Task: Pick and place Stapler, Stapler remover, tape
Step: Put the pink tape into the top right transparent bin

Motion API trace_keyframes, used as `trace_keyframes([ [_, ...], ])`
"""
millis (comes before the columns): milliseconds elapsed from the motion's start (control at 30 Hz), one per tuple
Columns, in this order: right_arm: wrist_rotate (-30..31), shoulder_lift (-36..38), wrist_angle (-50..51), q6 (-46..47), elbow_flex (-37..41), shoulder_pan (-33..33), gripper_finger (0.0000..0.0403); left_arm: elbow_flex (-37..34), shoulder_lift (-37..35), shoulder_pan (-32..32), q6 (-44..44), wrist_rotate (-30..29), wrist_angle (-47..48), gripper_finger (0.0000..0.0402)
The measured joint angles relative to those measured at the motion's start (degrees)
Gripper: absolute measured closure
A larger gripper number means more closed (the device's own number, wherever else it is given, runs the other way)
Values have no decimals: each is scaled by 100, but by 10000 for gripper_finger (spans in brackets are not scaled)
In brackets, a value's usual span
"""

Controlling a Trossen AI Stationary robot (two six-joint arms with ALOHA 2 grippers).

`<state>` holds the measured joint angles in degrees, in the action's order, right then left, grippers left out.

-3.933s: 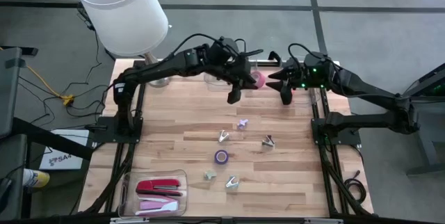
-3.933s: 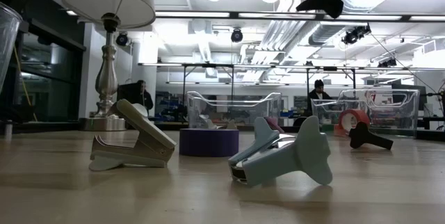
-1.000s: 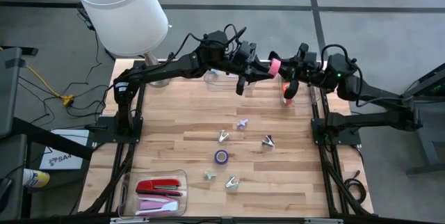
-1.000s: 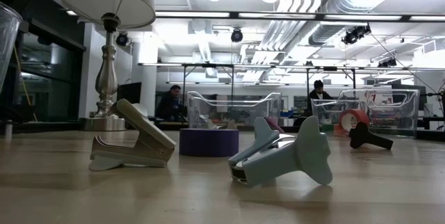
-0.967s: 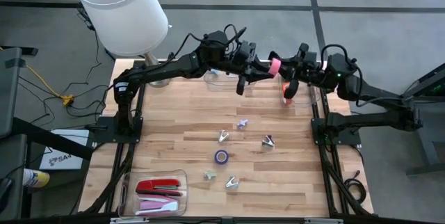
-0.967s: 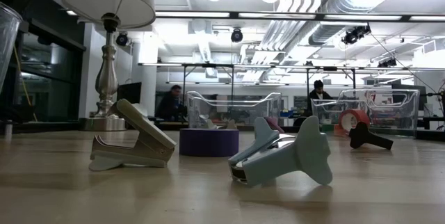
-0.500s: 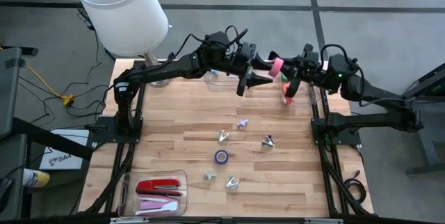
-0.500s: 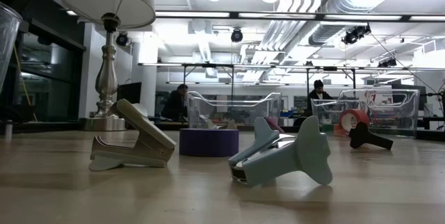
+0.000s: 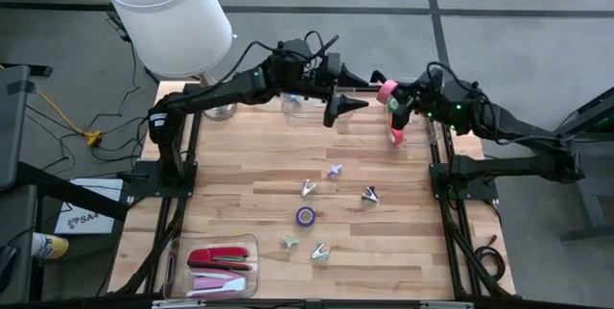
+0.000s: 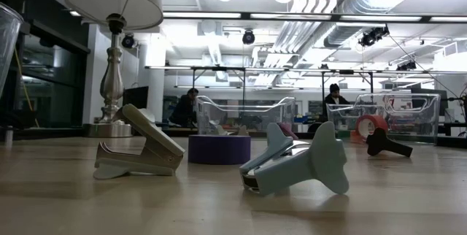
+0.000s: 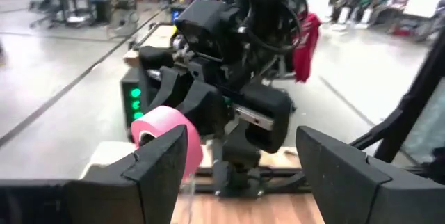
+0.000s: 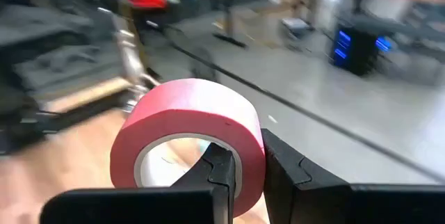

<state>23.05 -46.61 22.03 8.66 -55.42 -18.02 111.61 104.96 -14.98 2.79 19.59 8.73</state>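
We see the right gripper (image 9: 391, 98) clamped on the wall of the pink tape roll (image 9: 387, 89), holding it in the air over the table's (image 9: 384, 242) far edge. The left gripper (image 9: 347, 98), just beside the roll, has its jaws spread and empty.

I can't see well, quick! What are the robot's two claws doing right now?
Left gripper: open, holding nothing.
Right gripper: shut on the pink tape roll, up above the table.
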Motion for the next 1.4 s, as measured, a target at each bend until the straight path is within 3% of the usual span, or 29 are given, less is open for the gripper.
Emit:
trace_keyframes([
  [233, 1295, -63, 1112, 1006, 0, -58, 370, 2, -338, -1, -152, -717, 844, 137],
  [367, 1636, -172, 1822, 1782, 0, -309, 370, 0, -364, 0, -113, -830, 1155, 137],
  [633, 1616, -707, 3176, 3257, 0, -952, 370, 0, -366, 1, 48, -827, 1789, 137],
  [900, 1534, -1380, 3866, 4094, 0, -1358, 370, -2, -366, 2, 53, -825, 2326, 137],
  [1400, 1556, -2782, 4905, 5352, 0, -1521, 370, -7, -366, 0, -85, -826, 3167, 137],
])
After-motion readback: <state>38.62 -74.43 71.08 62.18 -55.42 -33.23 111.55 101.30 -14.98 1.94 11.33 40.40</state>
